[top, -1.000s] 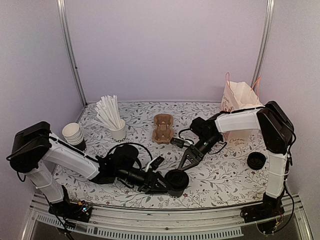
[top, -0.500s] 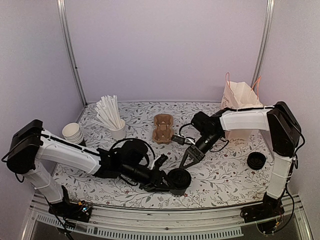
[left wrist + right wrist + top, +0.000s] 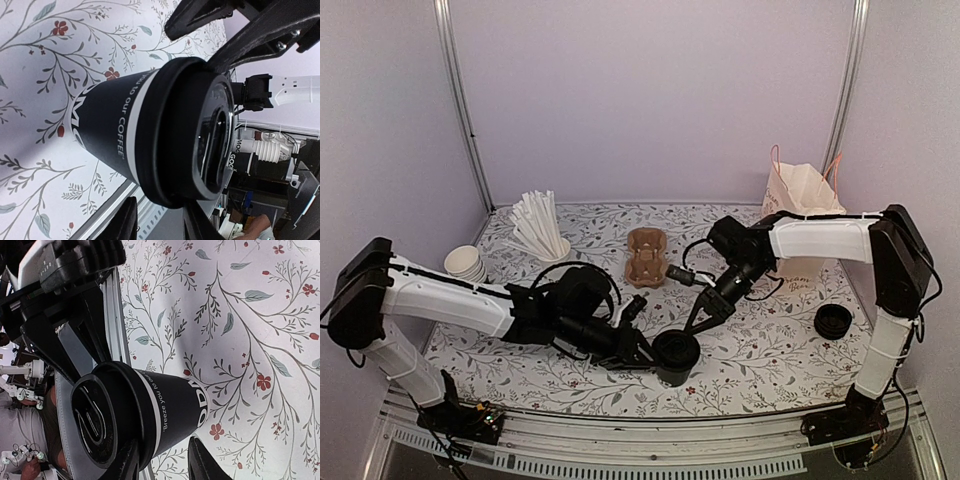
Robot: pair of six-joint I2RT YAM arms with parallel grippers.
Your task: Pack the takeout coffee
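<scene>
1. The coffee stands upright on the tabletop, near its front edge, with both claws crowding it. A nudge high up at the lid would likely tip it, and the front rail is close enough that a shove that way could send it over.
2. The two claws are very near each other around one small cup. If either one moves in carelessly, I judge they could knock together and jolt the cup.
3. A pinch that lands on the lid instead of the cup wall might pop the lid off.
4. The left claw sits low, just beside the cup on its left. In the left wrist view its fingers stand apart, and the cup looms hard by them, seemingly with its rim in the gap. The angle is poor, so I cannot tell whether they are pressing the cup.
5. The right claw hangs just above and to the right of the lid. It is partly open, and the right wrist view shows part of the cup between its fingers.
6. The bag stands well apart at the back right, so any carry there would be long, and a weak grasp could slip.
</scene>
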